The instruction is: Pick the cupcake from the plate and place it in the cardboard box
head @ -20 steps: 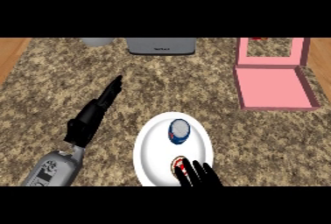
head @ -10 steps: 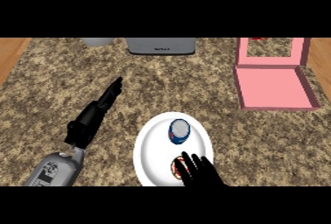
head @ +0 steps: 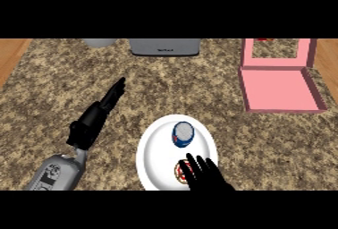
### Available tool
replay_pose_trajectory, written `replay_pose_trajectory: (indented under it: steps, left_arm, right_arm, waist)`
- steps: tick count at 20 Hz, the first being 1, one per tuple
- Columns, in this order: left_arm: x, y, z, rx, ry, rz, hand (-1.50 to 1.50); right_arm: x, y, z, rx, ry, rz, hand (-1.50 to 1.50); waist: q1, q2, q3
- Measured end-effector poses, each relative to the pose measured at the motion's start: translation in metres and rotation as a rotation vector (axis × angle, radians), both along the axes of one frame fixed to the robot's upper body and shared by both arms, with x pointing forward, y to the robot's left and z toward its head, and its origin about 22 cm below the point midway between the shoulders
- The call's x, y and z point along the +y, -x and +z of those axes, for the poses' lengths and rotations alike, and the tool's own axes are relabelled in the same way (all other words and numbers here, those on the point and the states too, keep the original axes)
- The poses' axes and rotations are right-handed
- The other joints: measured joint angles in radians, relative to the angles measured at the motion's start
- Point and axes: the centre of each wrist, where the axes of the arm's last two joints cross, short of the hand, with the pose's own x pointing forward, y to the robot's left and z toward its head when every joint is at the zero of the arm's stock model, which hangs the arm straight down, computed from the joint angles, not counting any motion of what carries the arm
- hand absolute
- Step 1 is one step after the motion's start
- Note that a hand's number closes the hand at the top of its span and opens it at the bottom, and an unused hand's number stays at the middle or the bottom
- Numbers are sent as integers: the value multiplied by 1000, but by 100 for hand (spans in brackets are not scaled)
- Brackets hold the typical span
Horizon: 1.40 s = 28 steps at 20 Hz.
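Observation:
A white plate lies near the counter's front edge. On its near part sits a small round item with a red rim, likely the cupcake. My right hand comes in from the lower edge with straight fingers and covers that item's right side. Farther back on the plate lies a blue-and-white round item. The pink box stands open at the far right, its lid raised behind it. My left hand rests open left of the plate, fingers pointing away.
A grey appliance and a pale round vessel stand at the counter's back edge. Wooden floor shows beyond the speckled stone top on both sides.
My right hand has moved forward over the plate's near part and still hides part of the red-rimmed item. The left arm has not moved.

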Motion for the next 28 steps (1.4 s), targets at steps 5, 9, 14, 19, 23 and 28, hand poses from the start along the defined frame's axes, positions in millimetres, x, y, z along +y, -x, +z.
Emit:
replay_pose_trajectory:
  steps: [5, 9, 14, 19, 23, 28]
  left_arm:
    - [-2, 3, -8, 1, -2, -2, 0]
    - [2, 6, -5, -1, -2, 0, 0]
    - [-3, 5, -1, 0, -2, 7, 0]
    - [0, -1, 2, 7, -1, 8, 0]
    - [1, -2, -1, 2, -2, 9, 0]
    - [-3, -2, -5, 6, -1, 6, 0]
  right_arm:
    - [20, -16, -32, 31, 62, -17, -150]
    - [34, -24, -58, 43, 96, -24, -150]
    - [37, -27, -70, 40, 123, -28, -150]
    - [38, -34, -82, 36, 162, -43, -150]
    - [40, -42, -89, 39, 161, -40, 150]
    - [36, -46, -94, 19, 166, -7, 150]
  waist:
    - [1, 1, 0]
    - [-1, 0, 0]
    - [-3, -1, 0]
    - [-4, -1, 0]
    - [-5, -4, -2]
    - [-4, -7, -2]
